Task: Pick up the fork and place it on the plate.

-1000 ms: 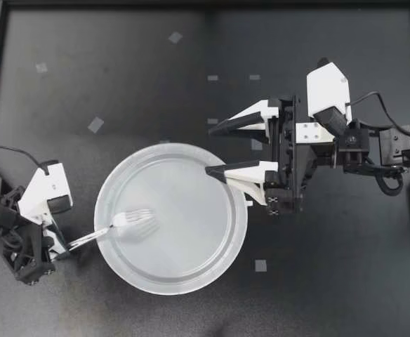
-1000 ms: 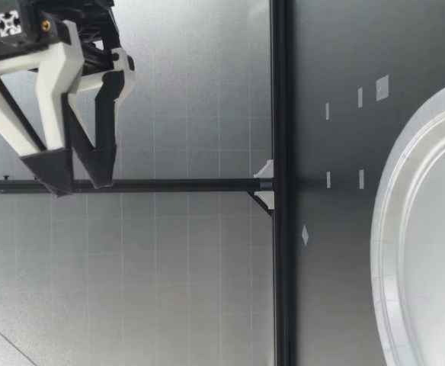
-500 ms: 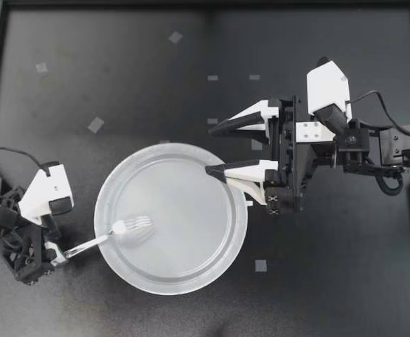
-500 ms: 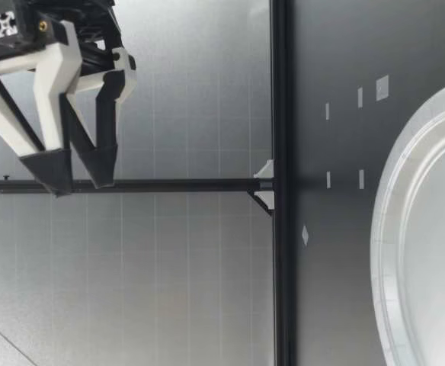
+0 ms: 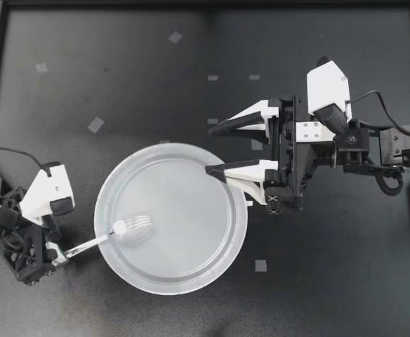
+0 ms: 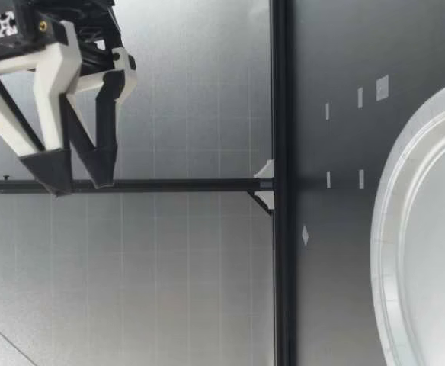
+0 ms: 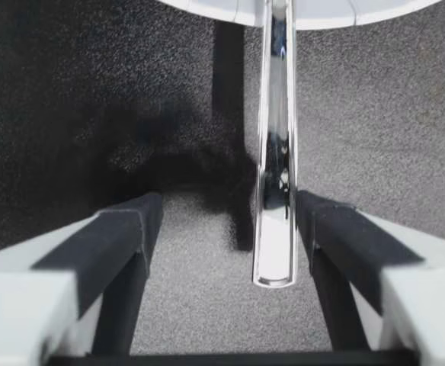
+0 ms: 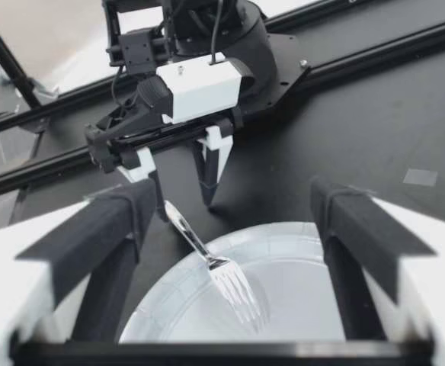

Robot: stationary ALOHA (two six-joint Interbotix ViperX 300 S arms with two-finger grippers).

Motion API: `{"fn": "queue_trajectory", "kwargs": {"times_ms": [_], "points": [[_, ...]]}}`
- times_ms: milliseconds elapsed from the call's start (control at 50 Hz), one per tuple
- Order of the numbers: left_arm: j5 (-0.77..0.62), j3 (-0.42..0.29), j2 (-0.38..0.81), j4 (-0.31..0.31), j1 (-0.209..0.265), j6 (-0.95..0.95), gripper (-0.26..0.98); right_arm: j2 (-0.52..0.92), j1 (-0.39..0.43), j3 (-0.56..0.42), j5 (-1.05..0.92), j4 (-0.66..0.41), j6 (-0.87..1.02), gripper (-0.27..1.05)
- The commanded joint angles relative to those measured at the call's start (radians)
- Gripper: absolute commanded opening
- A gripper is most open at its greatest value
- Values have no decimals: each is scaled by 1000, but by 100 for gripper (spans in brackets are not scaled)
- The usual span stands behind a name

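No word, number or brand can be read. A small black-and-white square marker [image 5: 274,204] with a pattern only is seen on the right end effector [image 5: 209,150]. The tape pieces [image 5: 95,125] on the worktop [image 5: 121,70] are blank.

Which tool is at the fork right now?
My left tool, open astride the fork handle beside the plate; my right tool hangs open and empty.
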Motion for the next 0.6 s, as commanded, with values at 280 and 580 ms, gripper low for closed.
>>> {"fn": "queue_trajectory", "kwargs": {"times_ms": [280, 580], "points": [[66, -55, 63, 2, -2, 3, 66, -23, -6, -15, -20, 2, 0, 81], [63, -75, 89, 3, -2, 3, 66, -15, -9, -15, -20, 2, 0, 81]]}}
